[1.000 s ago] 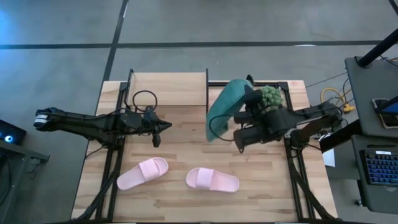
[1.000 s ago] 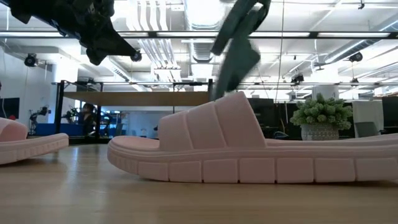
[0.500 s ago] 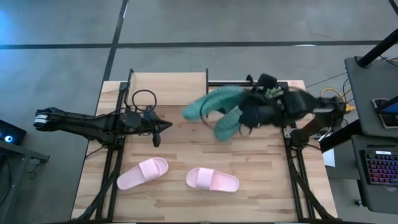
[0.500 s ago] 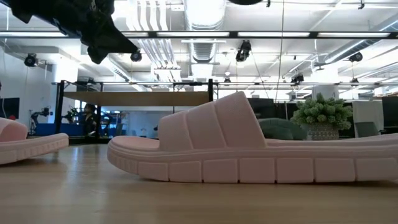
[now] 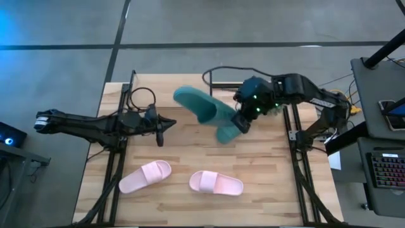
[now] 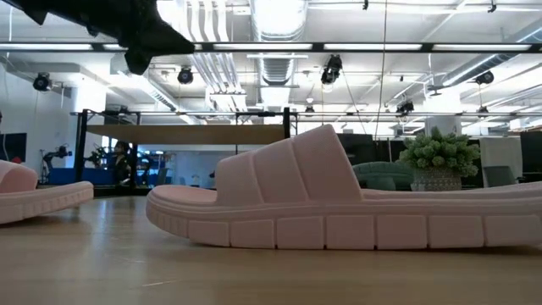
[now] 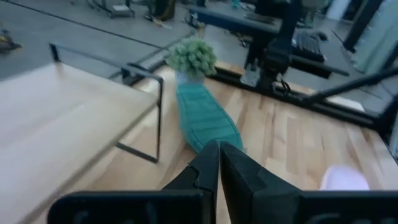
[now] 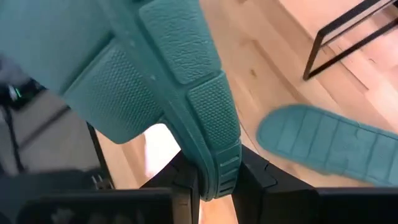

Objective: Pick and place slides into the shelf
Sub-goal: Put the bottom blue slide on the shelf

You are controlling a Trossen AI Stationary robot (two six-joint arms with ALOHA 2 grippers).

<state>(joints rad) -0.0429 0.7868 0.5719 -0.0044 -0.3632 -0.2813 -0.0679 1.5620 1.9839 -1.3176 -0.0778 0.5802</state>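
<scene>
My right gripper is shut on a teal slide and carries it in the air beside the shelf, near the shelf's right end. The second teal slide lies sole up on the table below it, also in the left wrist view. Two pink slides rest on their soles near the table's near edge. My left gripper hangs shut over the table's left half, touching nothing. The low view does not show the carried slide. My right gripper pinches the teal slide's sole rim between its two fingers, one on each face of the sole. The slide is lifted clear. It reaches from the fingers toward the table's far left, tilted, over the shelf's right end.
A fuzzy green plant in a pot stands at the far right, behind the right arm. A black metal frame runs along the far edge right of the shelf. Bare tabletop lies between the arms and the pink slides.
My right gripper has swung the teal slide from hanging steeply near the plant to reaching out toward the far left, by the shelf. The gripper has shifted toward the near edge and turned, keeping its hold. The slide has left the low view.
</scene>
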